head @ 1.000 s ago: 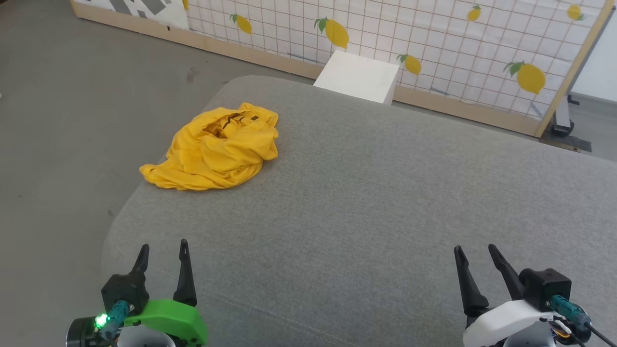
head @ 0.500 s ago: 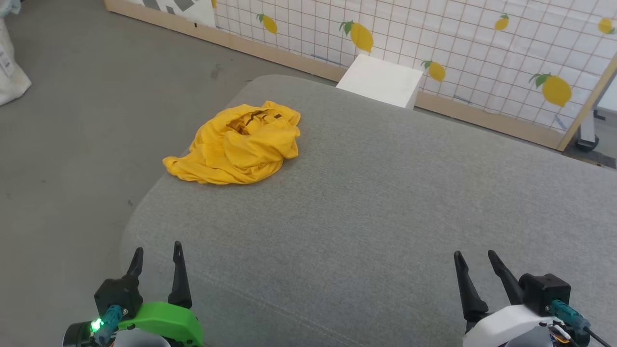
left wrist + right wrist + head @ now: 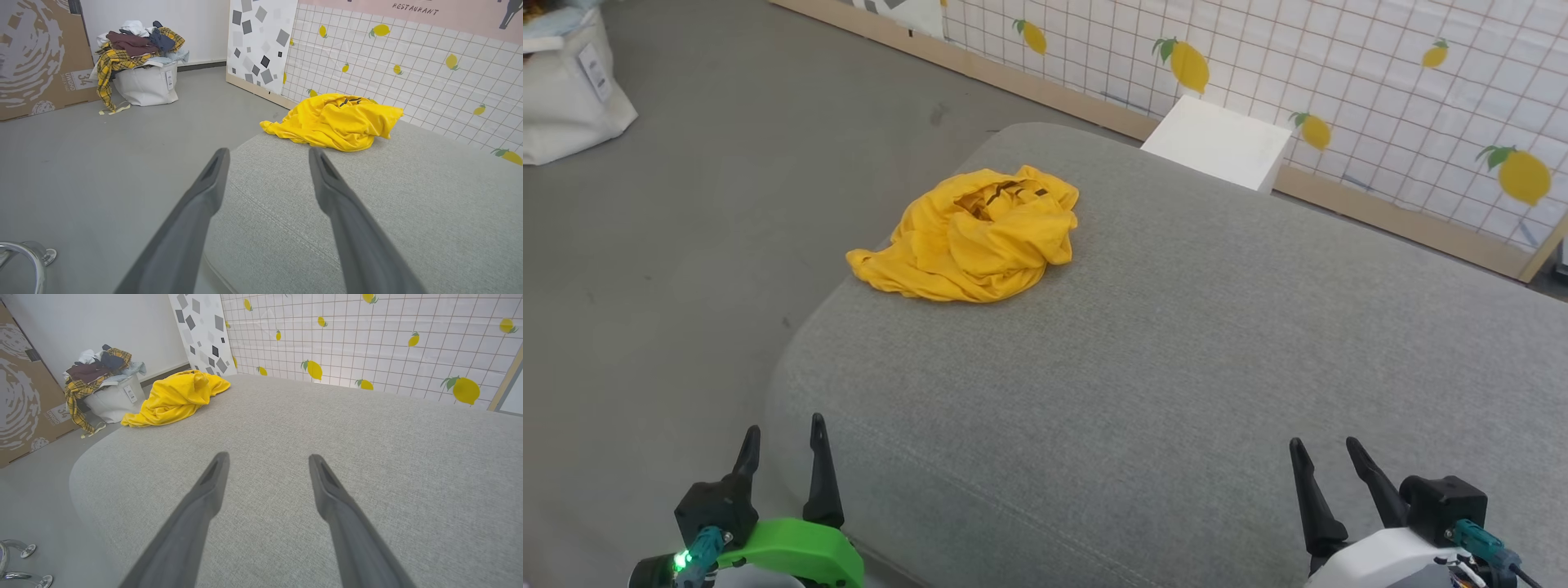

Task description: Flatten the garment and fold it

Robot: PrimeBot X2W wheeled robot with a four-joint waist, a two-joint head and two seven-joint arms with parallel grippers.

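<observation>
The garment (image 3: 976, 241) is a bright yellow T-shirt, crumpled in a heap at the far left corner of the grey cushioned surface (image 3: 1176, 343); a few black lines show in its top folds. The heap also appears in the left wrist view (image 3: 337, 122) and the right wrist view (image 3: 173, 398). My left gripper (image 3: 782, 429) is open at the lower left, over the surface's near left edge, far short of the garment. My right gripper (image 3: 1325, 449) is open at the lower right, above bare fabric. Nothing sits between either pair of fingers (image 3: 208, 179) (image 3: 208, 482).
A white box (image 3: 1217, 143) stands behind the surface's far edge, against a lemon-print grid panel (image 3: 1339, 82). A white laundry bag (image 3: 145, 81) heaped with clothes sits on the grey floor to the left, beside a cardboard sheet (image 3: 36, 57).
The head camera has swung left, so the whole scene slides right in its view and the laundry bag enters at top left. The garment lies as before; both grippers stay open.
</observation>
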